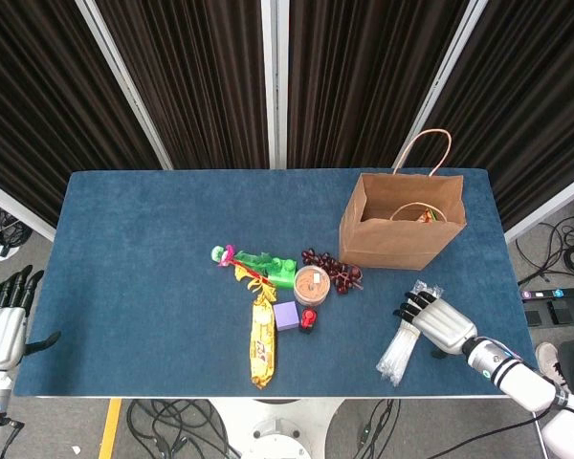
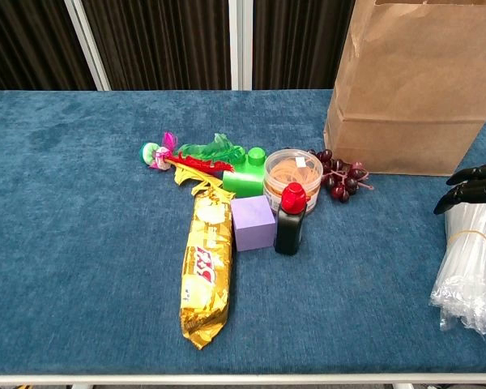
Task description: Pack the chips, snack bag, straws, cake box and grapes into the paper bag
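The straws [image 1: 402, 342] lie in a clear bundle on the blue counter [image 1: 143, 258], in front of the paper bag [image 1: 402, 227] and toward its right corner. Their long axis runs slantwise, the far end pointing up toward the bag and the near end toward the counter's front edge; in the chest view the straws [image 2: 466, 263] show a thin band round the middle. The right hand [image 1: 438, 319] rests over the far end of the bundle, its dark fingers [image 2: 470, 185] open and reaching out over the straws; whether they actually grip it I cannot tell. Left of the bag lie the grapes [image 1: 333, 269], touching a round tub [image 1: 311, 284]. Further left of the bag, the yellow snack bag [image 1: 261, 340] lies lengthwise, pointing toward the front edge. The left hand [image 1: 4, 320] hangs off the counter's left side, fingers apart, holding nothing.
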